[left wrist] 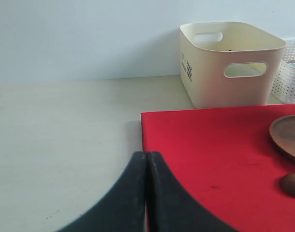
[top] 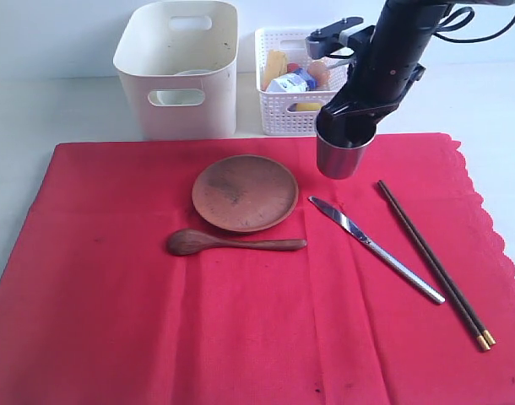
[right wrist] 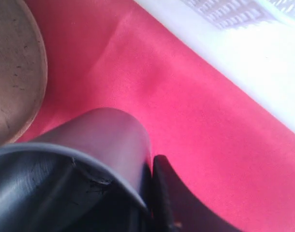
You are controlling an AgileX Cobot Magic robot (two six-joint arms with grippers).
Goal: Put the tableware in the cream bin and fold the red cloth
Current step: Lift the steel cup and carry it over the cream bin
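1. The right tool (top: 346,137) reaches down into the mouth of the steel cup (top: 338,162) and pinches its wall, one finger inside and one outside; the right wrist view shows the outer finger pressed flat against the metal.
2. The cup stands upright near the far edge of the red cloth (top: 156,321), just in front of the white basket (top: 279,114). Whether its base is touching the cloth cannot be told.
3. The relation that matters: in the exterior view the cream bin (top: 180,105) lies to the left of the cup and a little farther back, off the cloth. The likely path runs sideways past the far rim of the wooden plate (top: 245,192), and the cup must rise above the bin's tall wall before it goes in.
4. The right arm is plainly the nearer one. The left tool (left wrist: 146,191) is pressed together and holds nothing, sitting over the bare surface (left wrist: 65,145) just beside the cloth's left edge, well apart from the cup.
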